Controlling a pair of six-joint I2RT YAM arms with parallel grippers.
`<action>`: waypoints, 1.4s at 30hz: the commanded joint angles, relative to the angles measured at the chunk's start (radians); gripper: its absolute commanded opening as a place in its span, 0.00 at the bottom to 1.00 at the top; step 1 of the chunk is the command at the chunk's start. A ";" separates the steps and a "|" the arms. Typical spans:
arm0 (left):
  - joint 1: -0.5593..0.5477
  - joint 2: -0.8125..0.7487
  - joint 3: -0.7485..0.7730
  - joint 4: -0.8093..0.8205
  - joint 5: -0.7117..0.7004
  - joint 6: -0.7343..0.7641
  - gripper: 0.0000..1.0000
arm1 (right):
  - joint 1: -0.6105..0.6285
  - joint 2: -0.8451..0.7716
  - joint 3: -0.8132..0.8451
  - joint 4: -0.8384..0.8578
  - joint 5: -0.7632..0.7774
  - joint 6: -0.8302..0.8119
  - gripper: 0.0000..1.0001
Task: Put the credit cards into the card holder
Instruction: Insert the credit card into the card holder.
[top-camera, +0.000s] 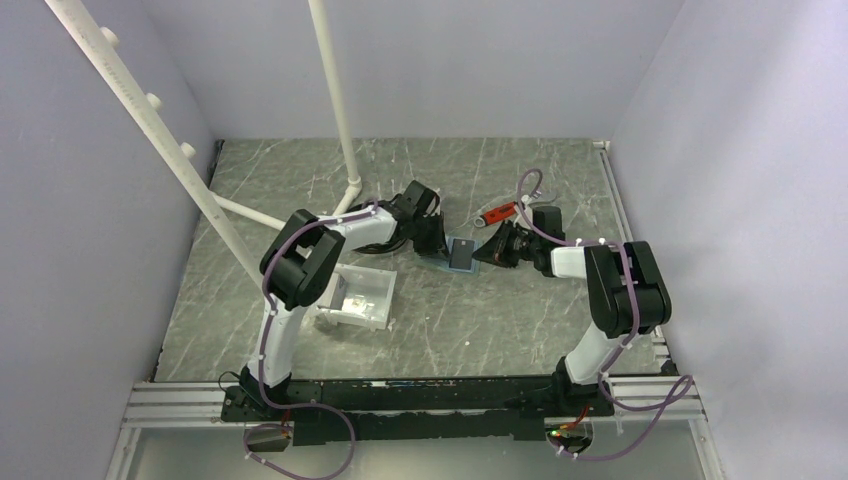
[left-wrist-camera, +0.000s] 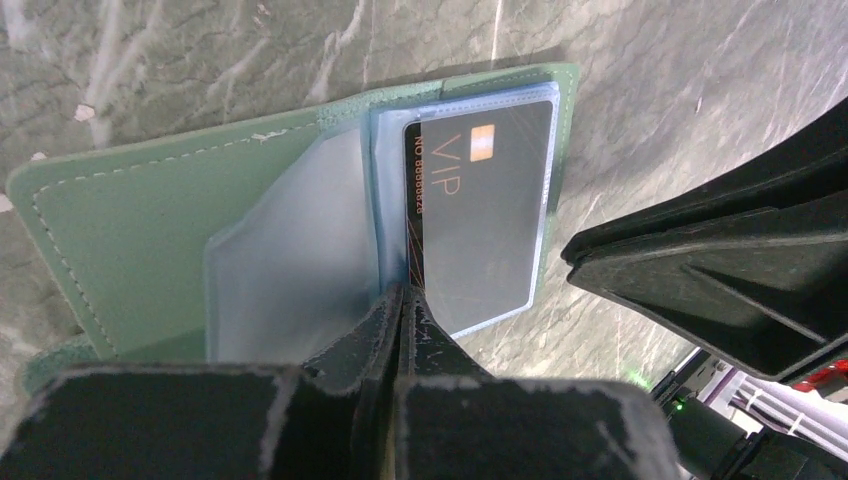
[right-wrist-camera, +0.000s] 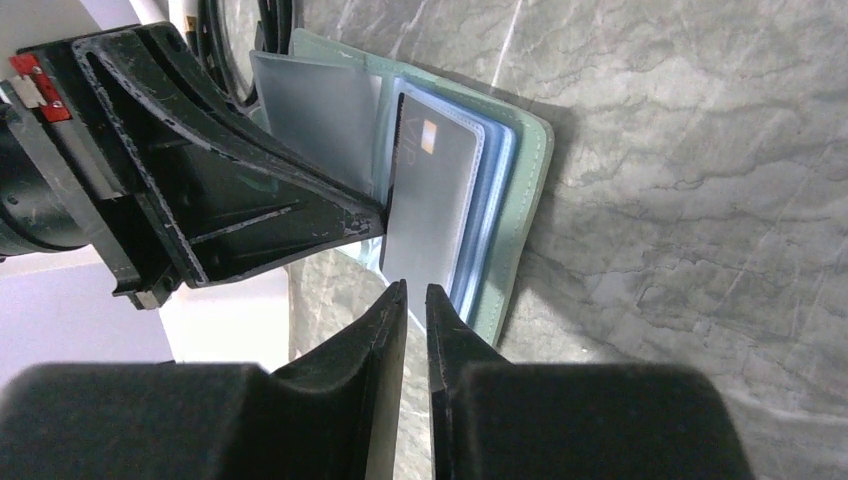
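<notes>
While the card holder (left-wrist-camera: 130, 230) lies opened flat on the marbled table (top-camera: 500, 330), a dark credit card (left-wrist-camera: 480, 220) marked VIP is seen tucked in one of its translucent blue pockets, on the leaf at 3 o'clock of the spine in the left wrist view. The left gripper (left-wrist-camera: 403, 295) is pressed together, its tips set at the holder's 6 o'clock edge, right at the card's near corner; whether a pocket leaf is pinched there cannot be told. The right gripper (right-wrist-camera: 416, 290) is held narrowly apart, and nothing is seen clamped in it; its tips are just beside the card's near edge. From above, the holder is flanked at 9 o'clock by the left arm and at 3 o'clock by the right. A white tray (top-camera: 365, 300) is placed at the holder's 8 o'clock, and a red-handled wrench (top-camera: 497, 212) at 1 o'clock.
</notes>
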 joint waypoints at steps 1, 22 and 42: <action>0.006 0.013 -0.028 0.024 0.000 -0.017 0.04 | 0.001 0.023 0.003 0.069 -0.038 0.011 0.16; 0.008 0.011 -0.051 0.043 0.013 -0.018 0.02 | 0.003 0.071 0.010 0.098 -0.064 0.030 0.21; 0.008 -0.027 -0.050 0.053 0.041 -0.017 0.07 | 0.012 0.172 -0.022 0.446 -0.250 0.268 0.27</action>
